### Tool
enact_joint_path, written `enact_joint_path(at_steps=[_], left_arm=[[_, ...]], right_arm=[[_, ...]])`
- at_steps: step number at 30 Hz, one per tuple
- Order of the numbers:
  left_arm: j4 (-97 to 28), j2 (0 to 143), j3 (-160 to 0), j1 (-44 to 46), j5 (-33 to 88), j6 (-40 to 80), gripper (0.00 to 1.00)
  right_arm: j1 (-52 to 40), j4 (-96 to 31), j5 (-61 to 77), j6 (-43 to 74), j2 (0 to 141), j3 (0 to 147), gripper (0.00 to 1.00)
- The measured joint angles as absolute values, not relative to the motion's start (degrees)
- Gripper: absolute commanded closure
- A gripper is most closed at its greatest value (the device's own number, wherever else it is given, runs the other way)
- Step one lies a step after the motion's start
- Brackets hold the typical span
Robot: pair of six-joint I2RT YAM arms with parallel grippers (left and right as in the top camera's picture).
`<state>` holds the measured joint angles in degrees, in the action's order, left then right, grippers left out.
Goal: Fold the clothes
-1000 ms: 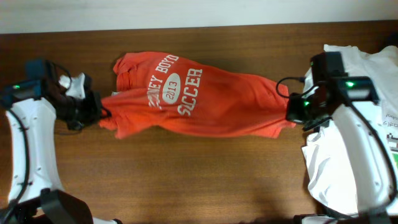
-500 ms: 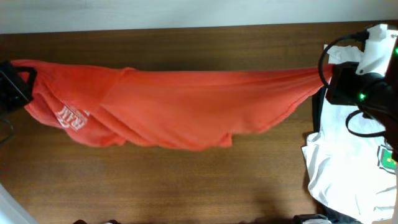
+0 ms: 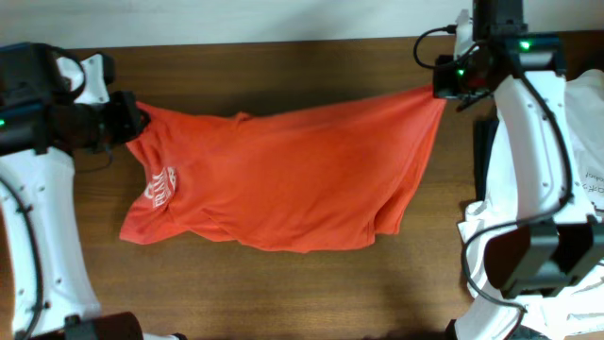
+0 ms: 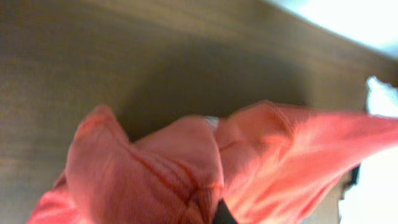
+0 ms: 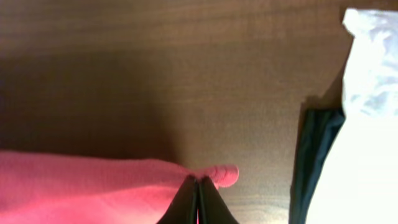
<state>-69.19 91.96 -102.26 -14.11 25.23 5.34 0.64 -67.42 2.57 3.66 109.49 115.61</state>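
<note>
Overhead layout: T-shirt point(image 3: 283, 189) strung between both arms across the upper half of the frame, long axis left-right. Top edge taut, body sagging toward frame bottom; can't tell if the low hem touches the tabletop point(image 3: 283, 302).
left gripper point(image 3: 129, 120): pinching a shirt corner at upper left. Left wrist view shows bunched cloth, jaws mostly hidden.
right gripper point(image 3: 444, 83): clamped on the opposite corner at upper right. Right wrist view shows jaws closed on a thin fold.
shirt vs grippers: body lies between them and frame-down; neither arm nearer.
face up: white logo point(image 3: 162, 184) near the left end.
room: bare wood frame-down is open. White cloth pile point(image 3: 585, 113) at right edge crowds the right arm.
next, my read: lower frame-down and spread flat, clear of the pile.
</note>
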Motion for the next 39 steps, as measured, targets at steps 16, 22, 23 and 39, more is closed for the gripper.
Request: enact_joint_path(at_steps=[16, 22, 23, 39], left_arm=[[-57.82, 97.51, -92.77, -10.46, 22.65, 5.17, 1.0], [-58.02, 97.51, -92.77, -10.46, 22.44, 5.17, 1.0], [-58.02, 97.51, -92.77, -10.46, 22.44, 5.17, 1.0], [-58.94, 97.51, -92.77, -10.46, 22.44, 5.17, 1.0]], right_arm=[[0.64, -61.49, 15.22, 3.79, 110.48, 92.18, 0.68], [-0.95, -45.23, 22.9, 2.74, 110.72, 77.73, 0.47], [-1.63, -43.66, 23.44, 2.52, 110.72, 77.19, 0.47], [-3.22, -38.89, 15.25, 4.49, 111.48, 76.69, 0.46]])
